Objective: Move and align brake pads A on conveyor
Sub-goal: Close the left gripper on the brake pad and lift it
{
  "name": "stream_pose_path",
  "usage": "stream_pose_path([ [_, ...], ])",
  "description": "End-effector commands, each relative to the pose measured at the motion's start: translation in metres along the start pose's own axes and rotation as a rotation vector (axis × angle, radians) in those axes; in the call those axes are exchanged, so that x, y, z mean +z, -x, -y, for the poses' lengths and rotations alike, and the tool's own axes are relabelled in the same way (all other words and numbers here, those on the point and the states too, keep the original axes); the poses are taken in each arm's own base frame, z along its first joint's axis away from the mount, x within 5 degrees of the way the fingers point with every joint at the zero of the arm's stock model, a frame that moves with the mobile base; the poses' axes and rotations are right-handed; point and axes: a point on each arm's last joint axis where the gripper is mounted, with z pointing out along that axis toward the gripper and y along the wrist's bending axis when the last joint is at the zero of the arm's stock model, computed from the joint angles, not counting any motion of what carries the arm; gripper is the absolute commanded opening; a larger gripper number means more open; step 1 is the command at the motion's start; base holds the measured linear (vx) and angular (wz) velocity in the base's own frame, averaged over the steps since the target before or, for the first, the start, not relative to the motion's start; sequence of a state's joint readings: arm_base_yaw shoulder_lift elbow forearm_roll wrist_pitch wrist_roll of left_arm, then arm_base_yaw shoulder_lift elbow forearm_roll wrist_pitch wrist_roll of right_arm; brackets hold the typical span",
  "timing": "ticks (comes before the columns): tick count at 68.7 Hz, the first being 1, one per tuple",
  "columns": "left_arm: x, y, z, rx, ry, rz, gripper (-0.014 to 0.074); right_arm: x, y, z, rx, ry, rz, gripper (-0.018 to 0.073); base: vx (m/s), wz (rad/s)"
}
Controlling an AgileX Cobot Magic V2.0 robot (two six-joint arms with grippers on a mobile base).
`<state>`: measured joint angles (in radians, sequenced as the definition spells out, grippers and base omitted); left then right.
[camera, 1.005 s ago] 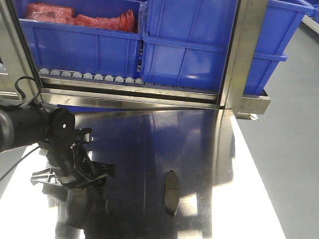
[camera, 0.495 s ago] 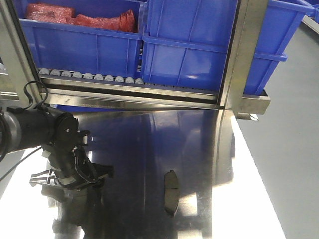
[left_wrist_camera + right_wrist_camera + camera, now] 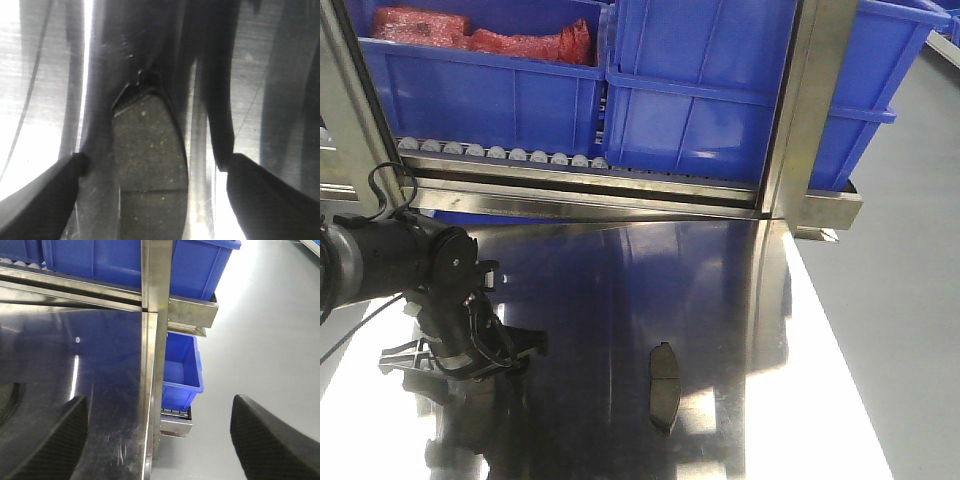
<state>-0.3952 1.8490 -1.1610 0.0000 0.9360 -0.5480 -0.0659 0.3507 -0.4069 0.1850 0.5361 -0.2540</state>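
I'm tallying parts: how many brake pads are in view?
2. One brake pad lies on the steel tabletop, right of the left gripper; a second brake pad lies between that gripper's open fingers, in the wrist view. Others may be hidden.

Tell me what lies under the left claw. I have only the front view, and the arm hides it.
Observer: The left wrist view shows a brake pad flat on the steel table, between the fingers of the open left claw.
Operator: Report the right claw. It is outside my view.
Observer: The right claw is open with nothing between its fingers. Its camera looks down on the table's right edge.
Operator: Say what is below that edge.
Observer: A blue bin sits on a lower shelf beside the table, with grey floor beyond it.
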Motion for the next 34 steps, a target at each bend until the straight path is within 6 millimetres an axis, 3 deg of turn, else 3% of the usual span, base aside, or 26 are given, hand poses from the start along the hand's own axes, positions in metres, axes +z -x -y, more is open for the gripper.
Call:
stream_pose_path([
  [1, -0.0201, 0.0035, 0.0043, -0.006, -0.042, 0.067, 0.0571, -0.0036, 0.0145, 0.0022, -0.005, -0.022, 0.090, 0.0568, 0.00, 0.00],
  [9, -0.0198, 0.0035, 0.0043, -0.004, -0.041, 0.066, 0.0472, -0.0036, 0.0145, 0.0022, -0.005, -0.022, 0.090, 0.0568, 0.00, 0.00],
  [24, -0.0124, 0.0033, 0.0066, 0.007, -0.049, 0.036, -0.0009, -0.0036, 0.0145, 0.0022, -0.005, -0.022, 0.090, 0.0568, 0.00, 0.00],
  [34, -0.0132, 0.0025, 0.0093, 0.025, -0.055, 0.045, -0.0008, -0.0036, 0.0145, 0.0022, -0.005, -0.022, 0.090, 0.0568, 0.00, 0.00],
])
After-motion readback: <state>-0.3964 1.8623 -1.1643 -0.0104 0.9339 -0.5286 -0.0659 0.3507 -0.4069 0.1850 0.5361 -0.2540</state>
